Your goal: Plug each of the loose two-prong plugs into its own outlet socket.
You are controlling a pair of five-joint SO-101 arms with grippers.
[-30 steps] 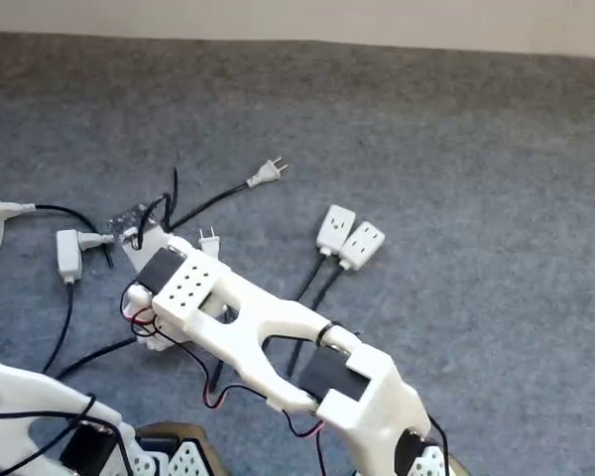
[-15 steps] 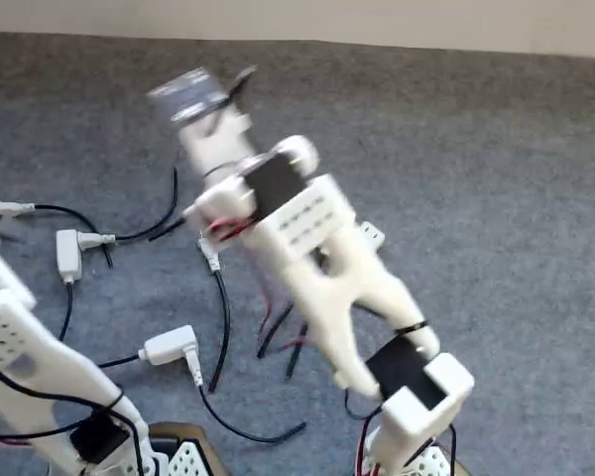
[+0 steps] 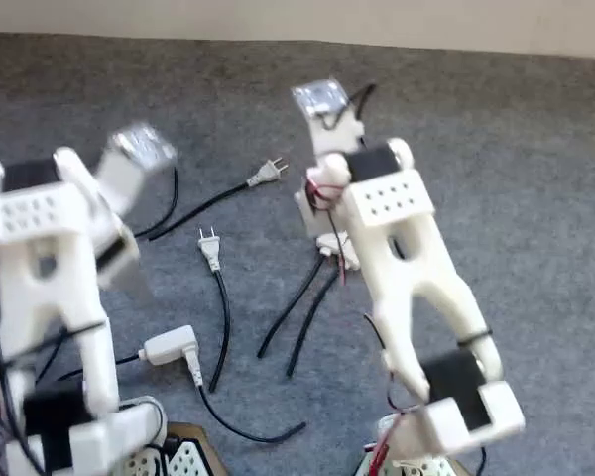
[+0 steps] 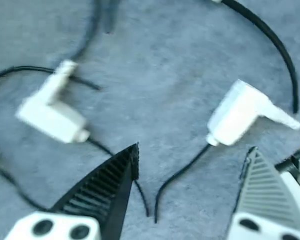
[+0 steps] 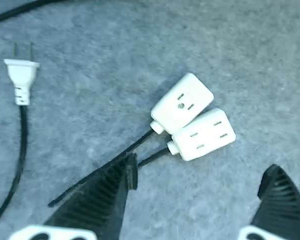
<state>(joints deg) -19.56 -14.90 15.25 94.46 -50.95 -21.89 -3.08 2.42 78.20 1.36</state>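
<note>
Hovering wide open and empty, left claw point(image 4: 192, 150) and right claw point(image 5: 202, 167) await a pick; small white two-prong plug on black cord point(image 3: 209, 246) lies loose left of high-view centre; next probably needs pinching its body.

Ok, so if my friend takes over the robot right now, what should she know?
Left gripper: fingers open, empty, above a white socket block that looks already plugged.
Right gripper: fingers open, empty, over two empty white outlet sockets lying side by side.
Loose on the grey carpet: a white two-prong plug on a black cord, and a second pale plug farther back.
Left to do: plug both into those empty sockets.
</note>
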